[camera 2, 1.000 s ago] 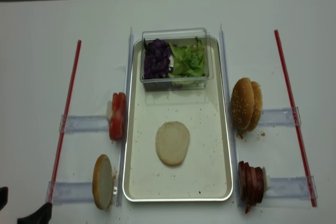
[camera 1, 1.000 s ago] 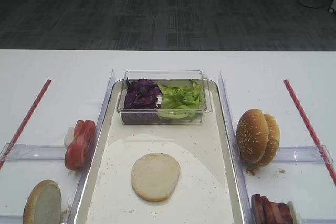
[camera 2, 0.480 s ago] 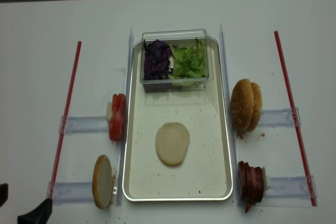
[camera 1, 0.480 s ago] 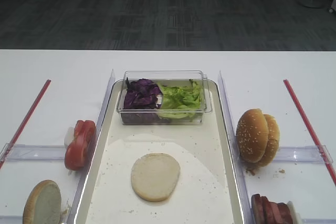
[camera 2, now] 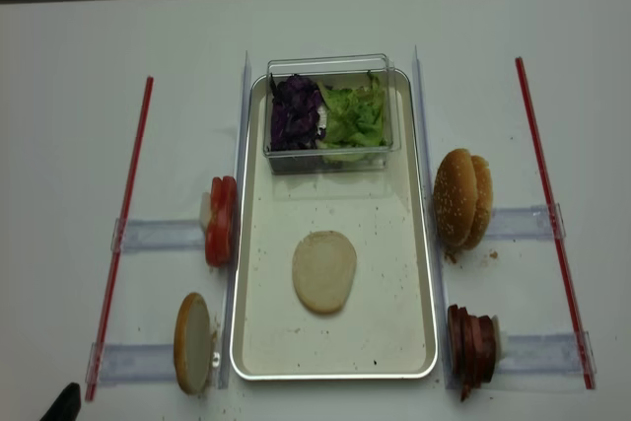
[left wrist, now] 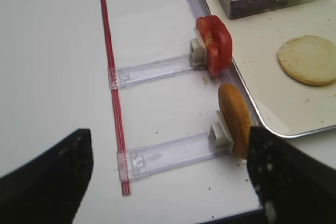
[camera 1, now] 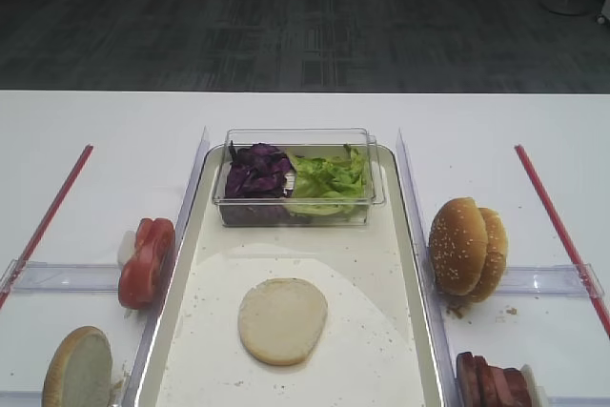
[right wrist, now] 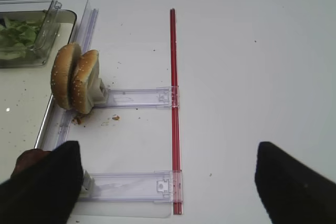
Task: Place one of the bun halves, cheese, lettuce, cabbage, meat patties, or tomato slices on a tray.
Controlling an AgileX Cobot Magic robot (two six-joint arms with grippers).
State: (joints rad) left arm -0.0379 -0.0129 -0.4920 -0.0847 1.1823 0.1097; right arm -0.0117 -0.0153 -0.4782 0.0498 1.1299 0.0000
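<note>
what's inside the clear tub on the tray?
The clear tub holds purple cabbage on its left and green lettuce on its right, heaped side by side. The tub's floor beneath them is covered, so anything under the leaves can't be seen.

My tray (camera 2: 419, 273) lies at the centre, and a flat pale bun half (camera 2: 323, 270) rests on its floor, just toward 6 o'clock of the middle. At 12 o'clock on the tray stands a clear tub (camera 2: 331, 150) with purple cabbage (camera 2: 295, 112) on its 9 o'clock side and green lettuce (camera 2: 355, 115) on its 3 o'clock side. Outside the rim, tomato slices (camera 2: 221, 220) stand at 9 o'clock, another bun half (camera 2: 193, 356) on edge at 7 o'clock, sesame bun halves (camera 2: 461, 197) at 3 o'clock, and meat patties (camera 2: 470, 346) at 5 o'clock. A dark bit of my left gripper (camera 2: 65, 402) shows at the 7 o'clock corner.
</note>
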